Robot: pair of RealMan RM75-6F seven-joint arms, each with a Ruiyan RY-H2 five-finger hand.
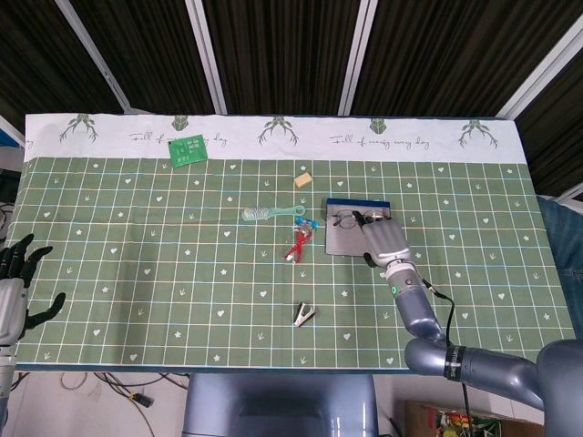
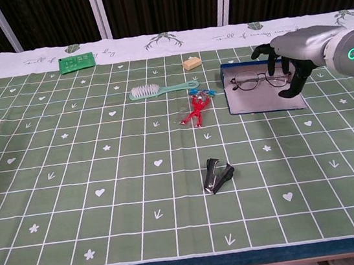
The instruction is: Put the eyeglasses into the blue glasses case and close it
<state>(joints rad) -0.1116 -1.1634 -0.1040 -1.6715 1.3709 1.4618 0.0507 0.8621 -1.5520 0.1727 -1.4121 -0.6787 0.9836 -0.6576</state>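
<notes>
Blue glasses case (image 2: 262, 92), green gridded tablecloth (image 2: 103, 168)

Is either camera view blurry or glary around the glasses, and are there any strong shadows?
Head view: sharp, evenly lit, thin-framed eyeglasses small but legible, no glare. Chest view: equally sharp, with only a soft shadow under the grey right hand on the open blue glasses case.

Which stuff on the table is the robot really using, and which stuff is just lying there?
Using:
- eyeglasses
- blue glasses case, open, the eyeglasses lying in it
- right hand, over the case

Just lying there:
- brush
- red clip
- black staple remover
- eraser
- green circuit board
</notes>
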